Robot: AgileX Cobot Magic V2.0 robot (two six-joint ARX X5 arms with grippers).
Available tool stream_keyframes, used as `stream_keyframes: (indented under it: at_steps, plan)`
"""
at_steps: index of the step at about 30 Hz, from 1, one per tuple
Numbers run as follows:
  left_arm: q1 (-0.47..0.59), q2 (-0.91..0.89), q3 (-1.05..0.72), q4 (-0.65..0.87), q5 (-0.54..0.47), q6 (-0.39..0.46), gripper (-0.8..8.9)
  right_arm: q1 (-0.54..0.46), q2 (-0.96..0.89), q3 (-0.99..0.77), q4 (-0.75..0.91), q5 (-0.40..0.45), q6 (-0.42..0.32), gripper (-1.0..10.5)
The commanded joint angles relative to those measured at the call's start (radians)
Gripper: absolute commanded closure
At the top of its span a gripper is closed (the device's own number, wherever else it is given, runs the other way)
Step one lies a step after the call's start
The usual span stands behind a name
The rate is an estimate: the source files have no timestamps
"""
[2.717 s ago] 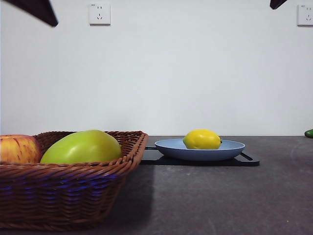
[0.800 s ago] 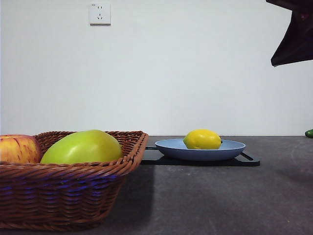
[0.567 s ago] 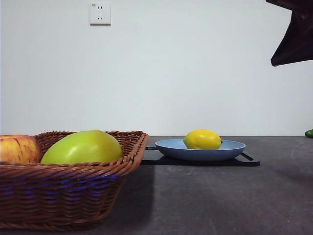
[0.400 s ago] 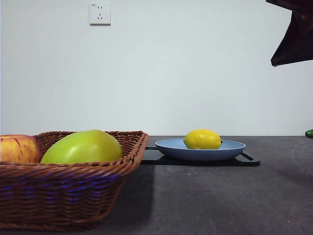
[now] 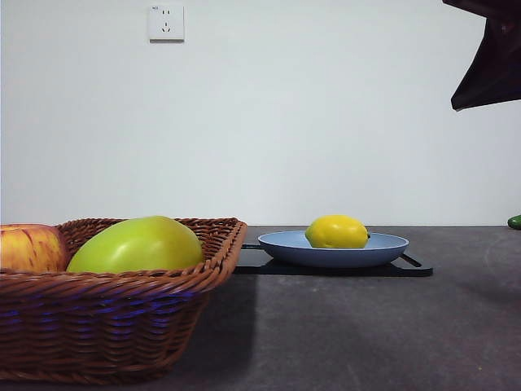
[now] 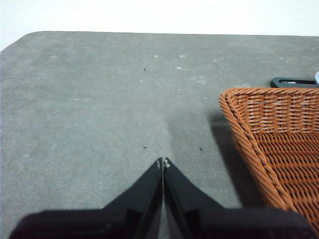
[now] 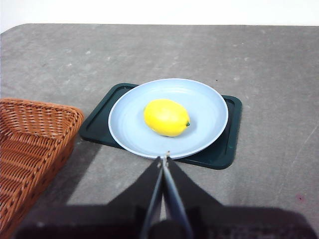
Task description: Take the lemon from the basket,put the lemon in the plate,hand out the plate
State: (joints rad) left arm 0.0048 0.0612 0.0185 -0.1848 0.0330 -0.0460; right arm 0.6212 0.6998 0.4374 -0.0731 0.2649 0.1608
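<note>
Yellow lemon lies near the middle of the light-blue plate, nubbed tip toward one side. Plate sits on a flat black tray on the grey tabletop. Right gripper hangs above and short of the plate's near rim, apart from the lemon, jaws pressed together with nothing between them. In the front view it shows only as a dark shape at the upper right corner.

Count: one lemon, one plate, one tray, one wicker basket, two fruits in the basket, namely a large yellow-green fruit and a red-yellow apple.

Left gripper is over bare tabletop just beside the basket's outer wall, jaws closed and empty; a corner of the tray shows past the basket rim.

Front view alone shows the two basket fruits, a wall socket and a small green thing at the table's far right edge. Right wrist view alone shows the tray's full outline and the lemon's place on the plate. Left wrist view shows neither lemon nor basket fruits.
</note>
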Motion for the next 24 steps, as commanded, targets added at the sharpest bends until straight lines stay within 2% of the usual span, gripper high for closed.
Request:
stream_keyframes:
  at_steps: [1,18,21,24]
  plan:
    - [0.003,-0.003,-0.012,0.008,-0.003,-0.007,8.05,0.005,0.004,0.011,0.013,0.003,0.006,9.4]
    - [0.003,-0.003,-0.012,0.008,-0.003,-0.007,8.05,0.006,-0.002,0.011,0.011,0.003,-0.002,9.4]
    - [0.003,-0.003,-0.012,0.009,-0.003,-0.007,8.05,-0.018,-0.085,0.008,-0.031,0.027,-0.104,9.4]
    - [0.003,-0.003,-0.012,0.009,-0.003,-0.007,8.05,-0.084,-0.187,-0.004,-0.092,0.007,-0.137,9.4]
